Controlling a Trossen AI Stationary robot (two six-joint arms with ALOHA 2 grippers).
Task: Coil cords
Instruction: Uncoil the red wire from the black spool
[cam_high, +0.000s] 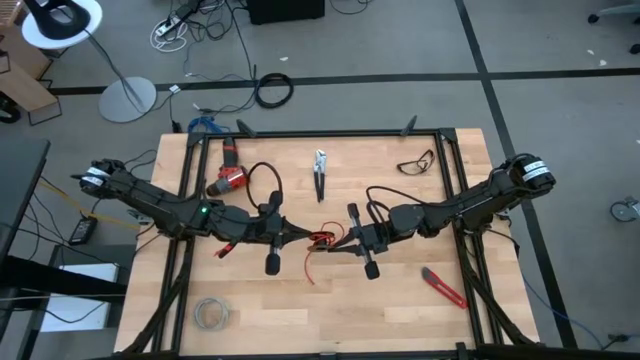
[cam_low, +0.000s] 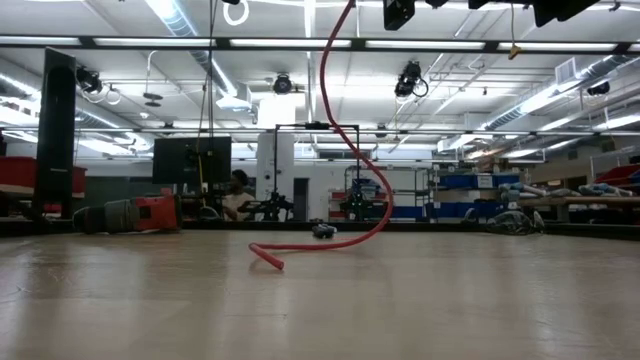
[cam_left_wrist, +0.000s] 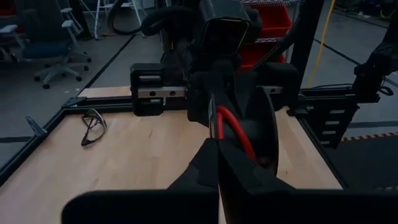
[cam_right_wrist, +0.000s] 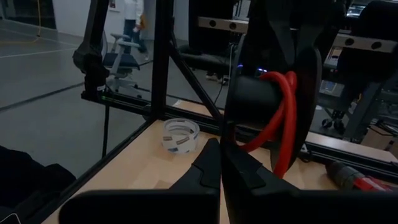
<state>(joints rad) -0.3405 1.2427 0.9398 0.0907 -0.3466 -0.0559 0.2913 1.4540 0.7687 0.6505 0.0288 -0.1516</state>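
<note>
1. Here we find both arms reaching toward the middle of the table, their grippers facing each other with the red wire between them.
2. We note the left gripper clenched on the rim of the black spool that carries the red wire; in its wrist view the wire is wound on the spool's core ahead of the closed fingers.
3. We note the right gripper likewise closed on the spool's other rim, and the wire loops in thick red turns just ahead of its fingers in its wrist view.
4. From table height, we see the wire hanging from above in a curve, its free end lying on the tabletop.
5. In the overhead view a loose tail of the wire trails toward the front edge of the table, below the two grippers.
6. Elsewhere on the table we record a red drill behind the left arm, pliers at the far centre, safety glasses at the far right, a red utility knife near the right front, and a pale wire coil at the left front, all well apart from the wire.
</note>
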